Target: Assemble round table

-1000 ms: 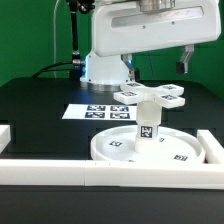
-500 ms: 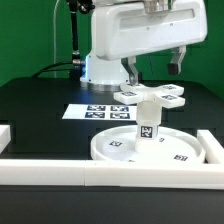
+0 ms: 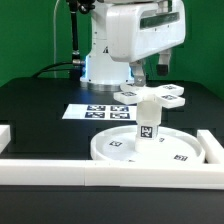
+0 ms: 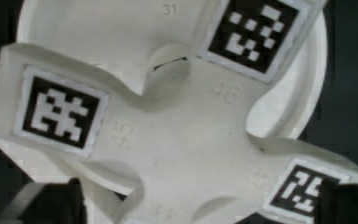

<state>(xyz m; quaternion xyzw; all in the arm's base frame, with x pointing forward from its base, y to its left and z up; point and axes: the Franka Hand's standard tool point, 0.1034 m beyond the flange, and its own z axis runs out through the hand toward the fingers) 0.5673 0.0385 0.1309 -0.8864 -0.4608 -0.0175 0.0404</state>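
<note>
The large rimmed round disc (image 3: 115, 147) lies flat at the front of the table. The short thick cylinder leg (image 3: 147, 127) stands upright on its middle. The flat cross-shaped foot piece (image 3: 152, 96) rests on top of the leg. My gripper (image 3: 152, 72) hangs just above the foot piece, its two fingers apart and holding nothing. In the wrist view the foot piece (image 4: 176, 120) fills the picture with its tags, part of the disc (image 4: 300, 95) shows behind it, and my fingers show at the bottom corners.
The marker board (image 3: 92, 112) lies behind the disc toward the exterior view's left. White border rails run along the front (image 3: 60, 171), the right (image 3: 211, 146) and the left (image 3: 5, 135). The robot base (image 3: 100, 68) stands behind.
The gripper has turned while staying directly over the foot piece. The table parts have not moved.
</note>
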